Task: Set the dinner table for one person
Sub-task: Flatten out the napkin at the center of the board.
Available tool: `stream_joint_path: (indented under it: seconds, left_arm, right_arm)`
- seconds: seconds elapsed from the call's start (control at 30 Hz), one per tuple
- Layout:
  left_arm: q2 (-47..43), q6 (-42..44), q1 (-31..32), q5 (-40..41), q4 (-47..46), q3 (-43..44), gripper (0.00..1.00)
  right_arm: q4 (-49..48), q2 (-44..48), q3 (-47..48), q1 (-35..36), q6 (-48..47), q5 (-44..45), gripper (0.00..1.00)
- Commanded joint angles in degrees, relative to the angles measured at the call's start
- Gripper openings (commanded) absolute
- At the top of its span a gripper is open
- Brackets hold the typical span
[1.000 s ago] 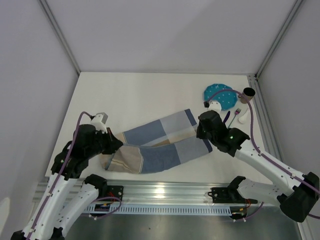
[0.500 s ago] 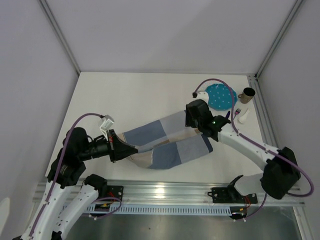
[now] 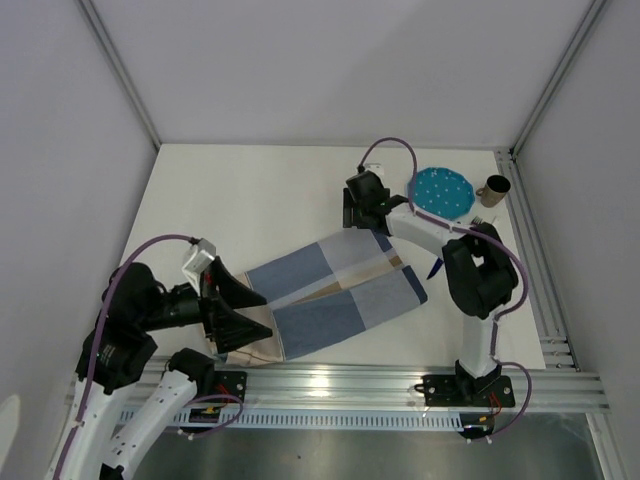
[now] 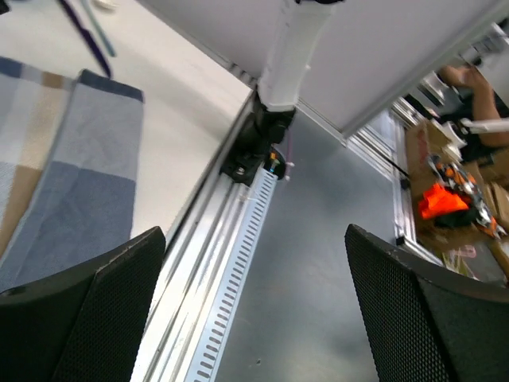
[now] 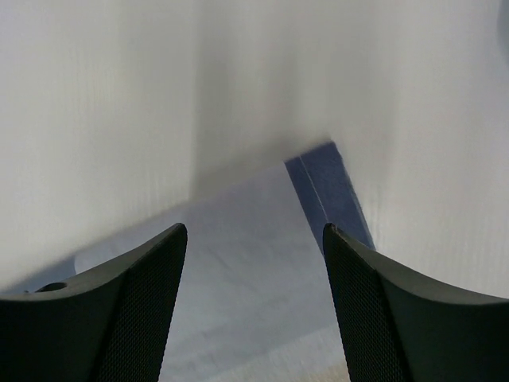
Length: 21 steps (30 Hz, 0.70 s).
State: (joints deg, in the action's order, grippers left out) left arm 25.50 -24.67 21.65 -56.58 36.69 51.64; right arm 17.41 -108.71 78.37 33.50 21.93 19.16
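Silver aluminium rail (image 3: 350, 385) runs along the bottom of the overhead view, and just beyond it the left gripper (image 3: 258, 315) hangs high at the lower left, pointing toward the right of the frame. Its fingers are spread wide with nothing between them. Its wrist view shows the same gap, with only the rail and floor past it and the placemat (image 3: 330, 300) off to the left. The blue-and-beige checked placemat lies in the middle of the dinner table (image 3: 260, 190), slanting from lower left to upper right. A lengthwise crease shows, and its near-left end lies beside the left fingers. It looks laid out but not squared to the table edge. At its far corner, above centre, the right arm is stretched long and bent back over itself. The right gripper (image 3: 354, 214) is poised over that corner, also wide apart and gripping nothing; its wrist view shows the blue corner lying free between the fingers. Farther right, a dark blue utensil (image 3: 437, 265) shows beside the right arm. The teal dotted plate (image 3: 443, 192) and brown cup (image 3: 495, 188) sit in the upper right, off the placemat. By my reading the setting is at an early stage: the placemat needs straightening, and the plate, cup and cutlery are not yet placed on it.
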Motion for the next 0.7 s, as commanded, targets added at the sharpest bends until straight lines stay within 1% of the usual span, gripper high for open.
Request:
stream_joint_path:
  seconds: [0.0,0.1,0.13,0.2,0.23,0.33,0.53,0.67]
  left_arm:
    - [-0.97,1.55,0.24,9.85,4.43,1.27,0.99]
    - [-0.28,0.15,0.23,17.61,5.94,0.57,0.99]
    - [0.16,-1.25,0.24,25.04,8.2,0.48,0.99]
    - [1.56,-1.52,0.24,30.8,10.33,0.13,0.99]
    - [2.01,-1.87,0.24,35.18,12.42,0.3,0.99]
    - [3.07,-2.31,0.24,40.65,13.58,0.31,0.99]
    - [5.69,-0.92,0.24,42.16,11.92,0.92,0.99]
    - [7.72,-0.56,0.24,43.48,10.78,1.27,0.99]
  right_arm:
    - [0.95,-5.02,6.88,0.08,0.21,-2.45,0.73]
    - [1.49,-5.64,6.89,0.6,1.0,-4.13,0.72]
    - [2.1,-5.55,6.89,0.78,1.35,-4.13,0.72]
    - [4.56,-5.21,6.89,1.39,1.88,-4.13,0.71]
    - [5.17,-4.94,6.71,1.66,2.06,-3.95,0.7]
    - [6.93,-3.1,5.48,3.23,2.5,-3.95,0.7]
    - [9.84,-1.33,5.31,6.23,3.91,-5.97,0.66]
    - [10.62,-4.22,5.12,7.81,4.69,-7.03,0.63]
